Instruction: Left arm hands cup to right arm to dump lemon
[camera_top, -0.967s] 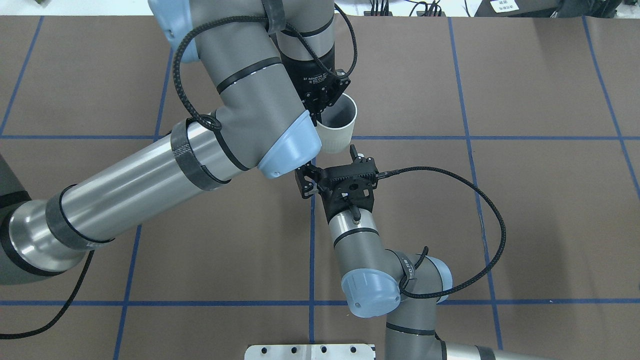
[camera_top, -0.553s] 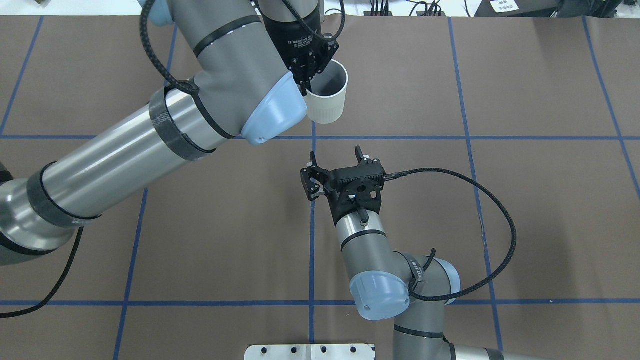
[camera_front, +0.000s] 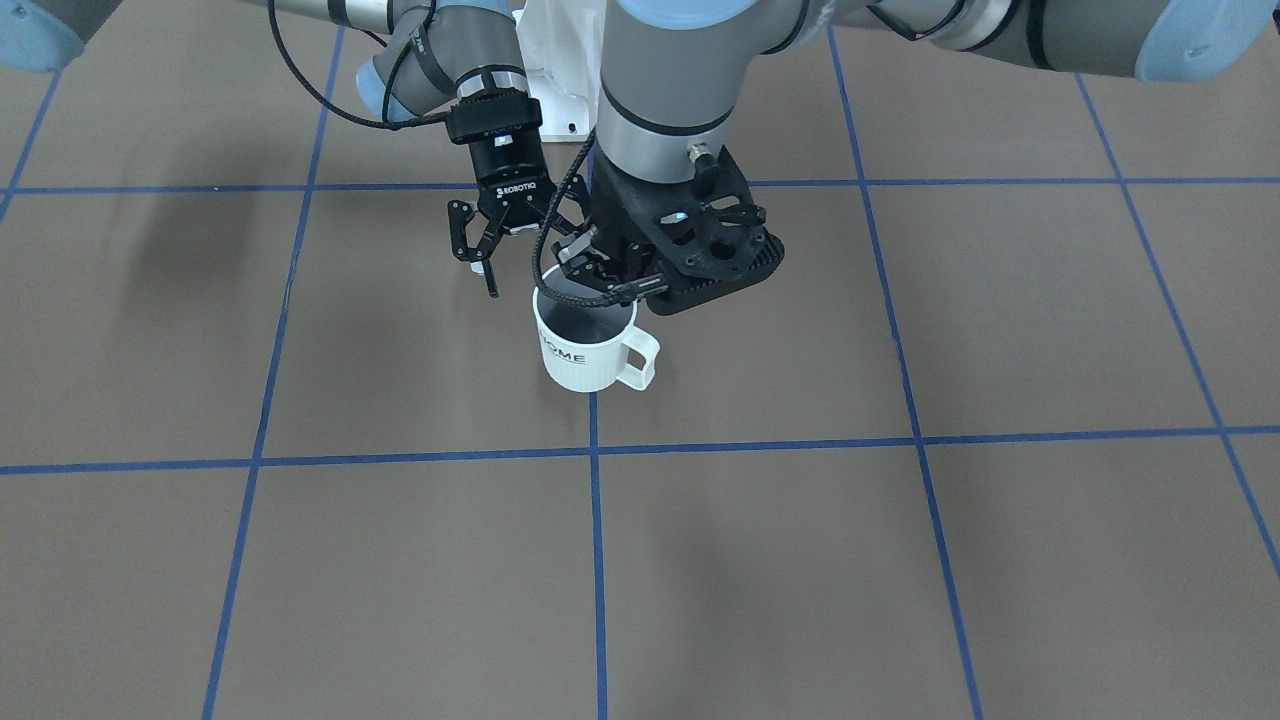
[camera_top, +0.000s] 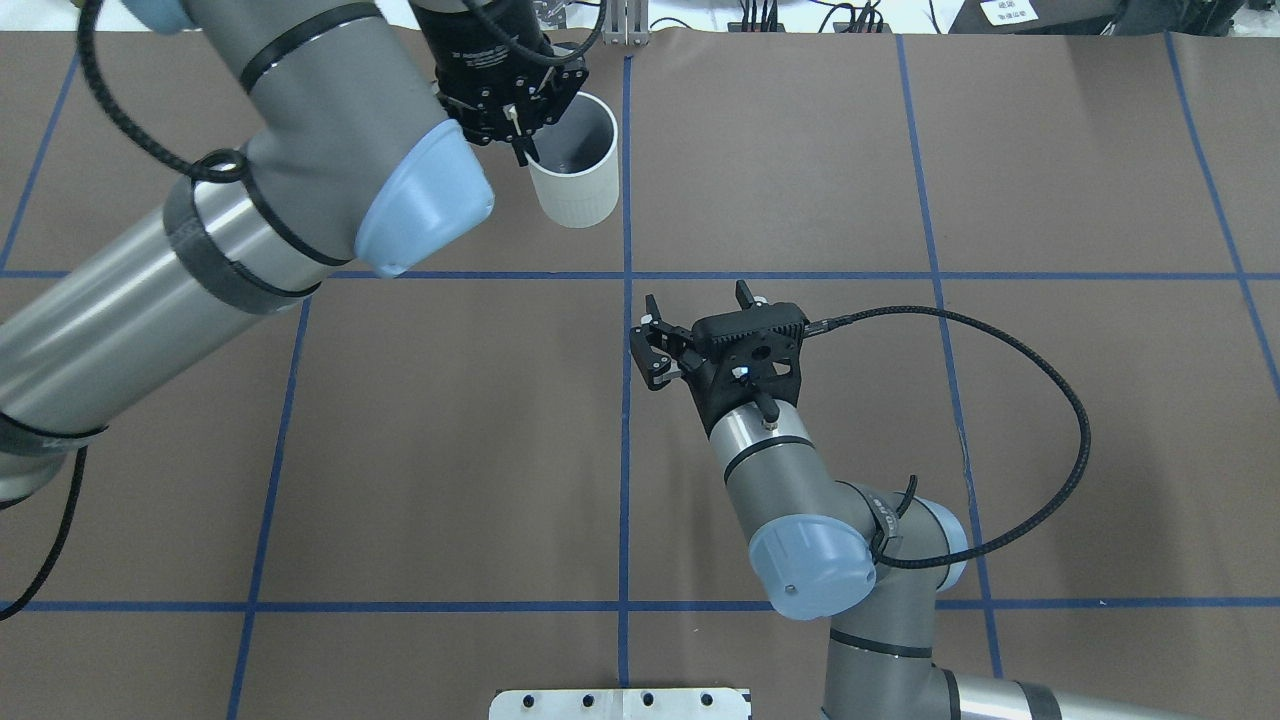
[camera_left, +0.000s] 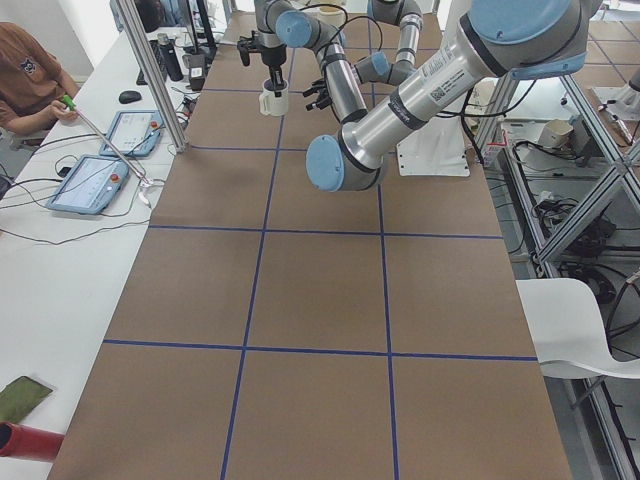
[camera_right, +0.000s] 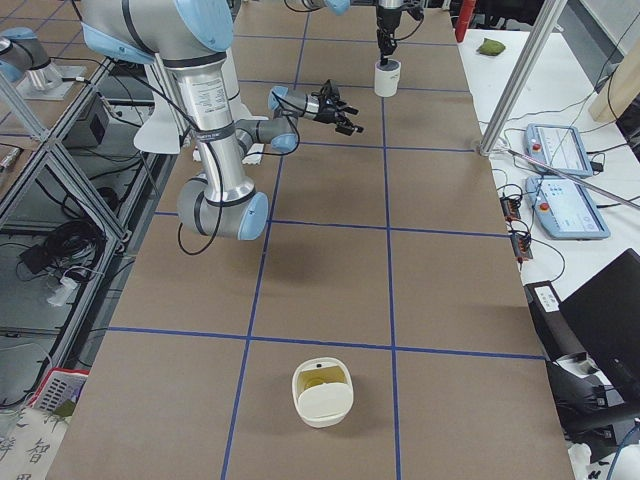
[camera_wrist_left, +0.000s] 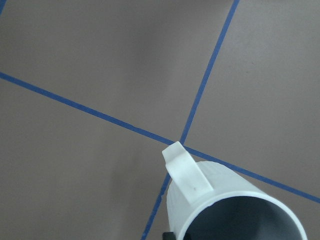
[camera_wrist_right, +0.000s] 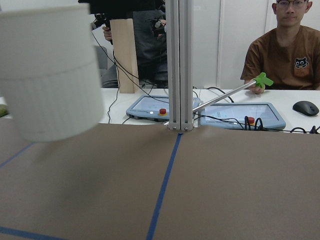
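Observation:
My left gripper (camera_top: 522, 148) is shut on the rim of the cream-white cup (camera_top: 575, 195) and holds it upright above the far part of the table. The front view shows the cup (camera_front: 585, 350) with "HOME" on its side, its handle turned to the robot's left, under the left gripper (camera_front: 592, 285). The left wrist view shows the handle and part of the grey inside of the cup (camera_wrist_left: 225, 200). No lemon shows in it. My right gripper (camera_top: 642, 350) is open and empty, nearer the robot and to the right of the cup. It also shows in the front view (camera_front: 505, 262).
An aluminium post (camera_wrist_right: 179, 65) stands at the table's far edge, with tablets and a seated person behind it. A white container (camera_right: 322, 392) with something yellowish inside sits far down the table on the robot's right. A white base plate (camera_top: 620, 702) lies at the near edge.
My left arm has carried the cup away from the right gripper, to the far left. The right gripper has shifted slightly right and stayed open.

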